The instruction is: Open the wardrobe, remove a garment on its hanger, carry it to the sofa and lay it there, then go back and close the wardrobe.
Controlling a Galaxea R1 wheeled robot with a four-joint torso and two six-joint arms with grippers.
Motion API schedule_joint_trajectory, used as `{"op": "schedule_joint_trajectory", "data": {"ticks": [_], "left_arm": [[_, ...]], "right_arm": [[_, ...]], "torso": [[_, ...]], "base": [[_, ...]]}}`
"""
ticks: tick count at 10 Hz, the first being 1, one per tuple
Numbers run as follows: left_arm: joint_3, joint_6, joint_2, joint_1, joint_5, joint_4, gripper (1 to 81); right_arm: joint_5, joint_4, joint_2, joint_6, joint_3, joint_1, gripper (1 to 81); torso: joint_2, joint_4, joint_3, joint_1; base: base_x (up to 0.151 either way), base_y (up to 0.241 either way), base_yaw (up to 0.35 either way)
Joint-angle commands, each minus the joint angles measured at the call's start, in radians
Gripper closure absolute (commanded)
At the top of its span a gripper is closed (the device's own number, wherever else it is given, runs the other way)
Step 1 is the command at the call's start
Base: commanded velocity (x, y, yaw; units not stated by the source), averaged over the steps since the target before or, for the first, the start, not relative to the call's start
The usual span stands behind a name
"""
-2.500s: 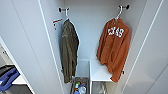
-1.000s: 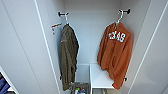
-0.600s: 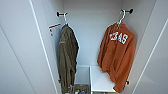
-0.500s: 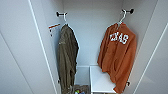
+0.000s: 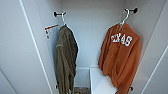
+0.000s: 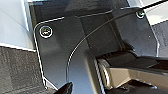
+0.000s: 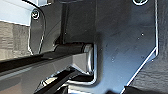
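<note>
Olive jacket (image 5: 65,60) beside orange garment (image 5: 121,57), wardrobe (image 5: 95,27) open

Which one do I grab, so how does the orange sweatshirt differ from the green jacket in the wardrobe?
The TEXAS hooded sweatshirt is burnt orange with white chest letters; the olive-green jacket is dark and plain. The sweatshirt hangs at the right on a white hanger, spread wide; the jacket hangs at the left, narrow and folded in, reaching lower. Both hang from dark pegs inside the open white wardrobe.
</note>
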Motion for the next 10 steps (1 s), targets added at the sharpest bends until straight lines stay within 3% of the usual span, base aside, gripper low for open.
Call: {"op": "schedule_joint_trajectory", "data": {"ticks": [1,7,10], "left_arm": [[0.001,0.003,0.002,-0.047,0.059,0.004,1.0],[0.001,0.003,0.004,-0.047,0.059,0.005,1.0],[0.003,0.007,0.009,-0.047,0.060,0.005,1.0]], "right_arm": [[-0.062,0.012,0.007,0.002,0.005,0.041,1.0],[-0.062,0.011,0.009,0.000,0.005,0.044,1.0],[-0.062,0.011,0.009,-0.001,0.005,0.044,1.0]], "torso": [[0.000,0.000,0.000,0.000],[0.000,0.000,0.000,0.000],[0.000,0.000,0.000,0.001]], "base": [[0.110,0.000,0.000],[0.107,0.000,0.000],[0.021,0.000,0.000]]}}
